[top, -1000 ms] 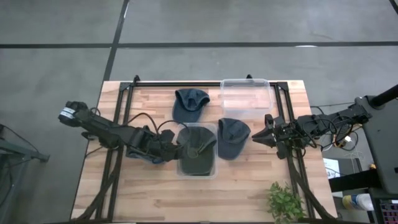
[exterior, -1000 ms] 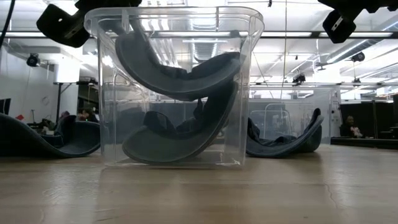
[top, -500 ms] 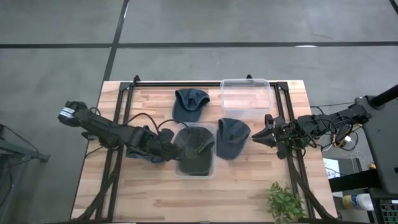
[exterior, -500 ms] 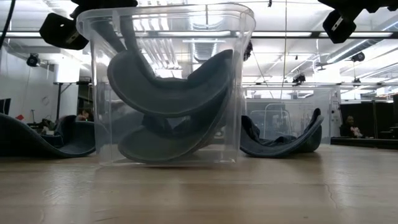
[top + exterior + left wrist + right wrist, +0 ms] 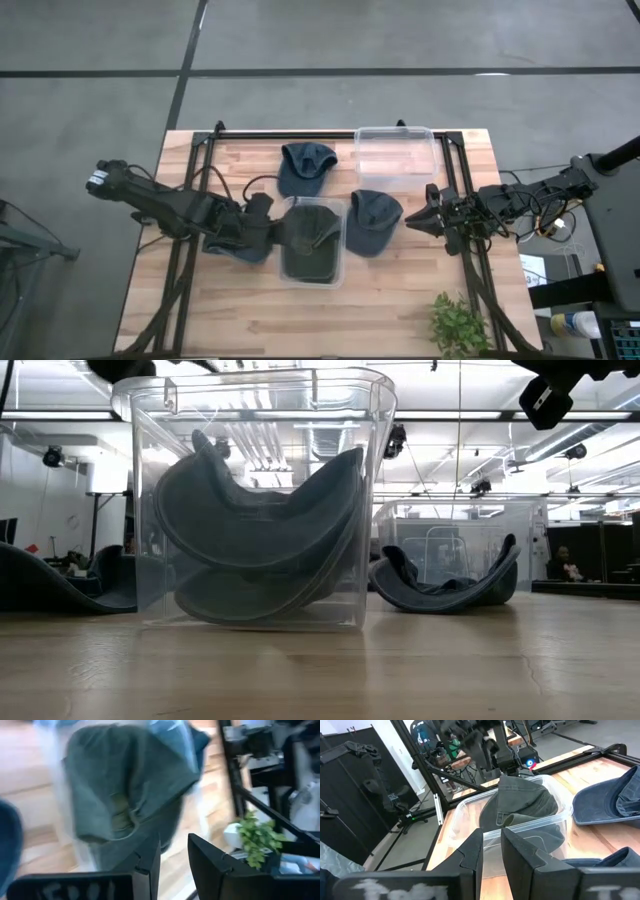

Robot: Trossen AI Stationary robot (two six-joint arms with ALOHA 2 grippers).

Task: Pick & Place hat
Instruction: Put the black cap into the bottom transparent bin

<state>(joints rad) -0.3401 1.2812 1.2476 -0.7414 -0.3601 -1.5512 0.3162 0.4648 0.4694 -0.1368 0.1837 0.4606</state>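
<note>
Altogether, five hats (image 5: pixel 307 166) and two bins (image 5: pixel 395 157).

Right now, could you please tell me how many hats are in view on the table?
5: two in the near bin, one by the left tool, one mid-table, one at the far edge. More may hide under the binned ones.

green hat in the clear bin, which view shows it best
The right wrist view: the green hat lies unblurred inside the clear bin. High view shows it small from above, low view only curved through the wall, left wrist view blurred.
</note>
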